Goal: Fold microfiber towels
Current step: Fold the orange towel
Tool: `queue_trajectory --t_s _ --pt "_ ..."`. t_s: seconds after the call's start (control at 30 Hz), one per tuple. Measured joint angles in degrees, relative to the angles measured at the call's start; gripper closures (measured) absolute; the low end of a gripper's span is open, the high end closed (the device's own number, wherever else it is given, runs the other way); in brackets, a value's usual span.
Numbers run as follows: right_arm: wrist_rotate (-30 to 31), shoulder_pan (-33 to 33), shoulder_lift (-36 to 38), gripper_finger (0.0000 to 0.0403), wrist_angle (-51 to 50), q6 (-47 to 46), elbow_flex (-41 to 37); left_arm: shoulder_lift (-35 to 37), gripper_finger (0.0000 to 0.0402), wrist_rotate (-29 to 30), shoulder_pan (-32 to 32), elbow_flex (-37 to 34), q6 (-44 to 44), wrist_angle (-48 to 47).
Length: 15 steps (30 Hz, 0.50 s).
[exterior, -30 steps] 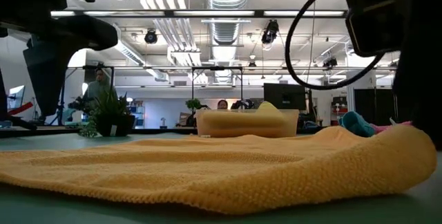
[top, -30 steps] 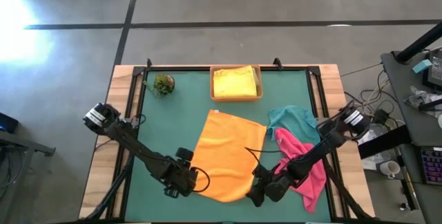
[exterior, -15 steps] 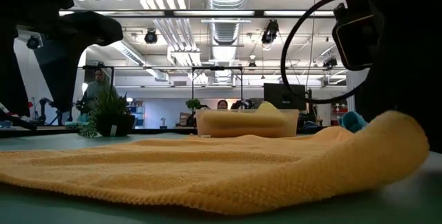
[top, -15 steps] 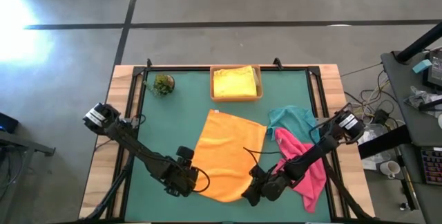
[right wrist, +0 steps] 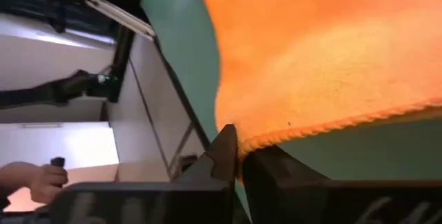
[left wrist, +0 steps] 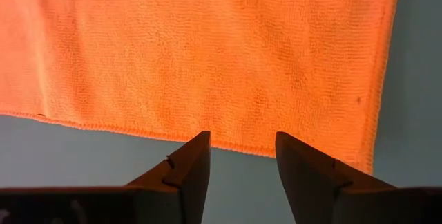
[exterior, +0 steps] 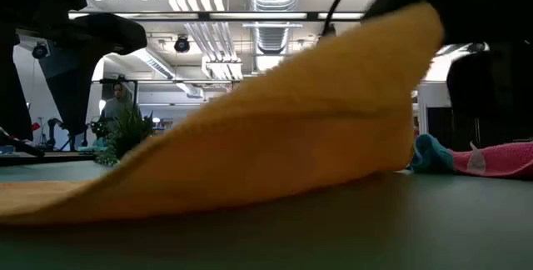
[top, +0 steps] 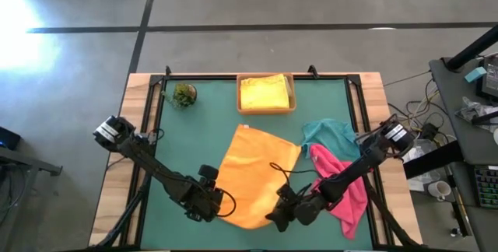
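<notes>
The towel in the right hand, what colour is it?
Orange. The orange towel shows best in the high view, its corner pinched by the right hand.

Two towels (top: 338, 176) lie right of the spread towel (top: 255, 173), tray (top: 266, 108) behind.

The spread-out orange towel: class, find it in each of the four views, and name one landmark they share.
High: orange towel, table centre.
Low: lifted corner, upper right.
Left wrist: fills the top.
Right wrist: hem pinched by right gripper.
Landmark: green table mat.
</notes>
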<state>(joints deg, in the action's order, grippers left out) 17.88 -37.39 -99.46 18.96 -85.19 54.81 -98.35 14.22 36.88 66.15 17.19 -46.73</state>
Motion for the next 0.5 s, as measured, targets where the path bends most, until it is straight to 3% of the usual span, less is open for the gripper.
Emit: queue_trajectory --t_s 0.1,0.27,0.5 --pt "0.28 0.10 0.22 0.0394 -3.54 0.63 1.63 0.00 0.0253 0.02 0.00 -0.04 -0.02 0.01" --pt "0.17 0.05 0.04 0.0382 -17.59 -2.28 4.07 0.00 0.0253 0.00 0.00 -0.04 -0.04 0.01" --pt "0.20 2.04 0.02 0.0317 -21.86 -2.37 5.74 0.00 0.0253 0.00 0.00 -0.04 -0.07 -0.06"
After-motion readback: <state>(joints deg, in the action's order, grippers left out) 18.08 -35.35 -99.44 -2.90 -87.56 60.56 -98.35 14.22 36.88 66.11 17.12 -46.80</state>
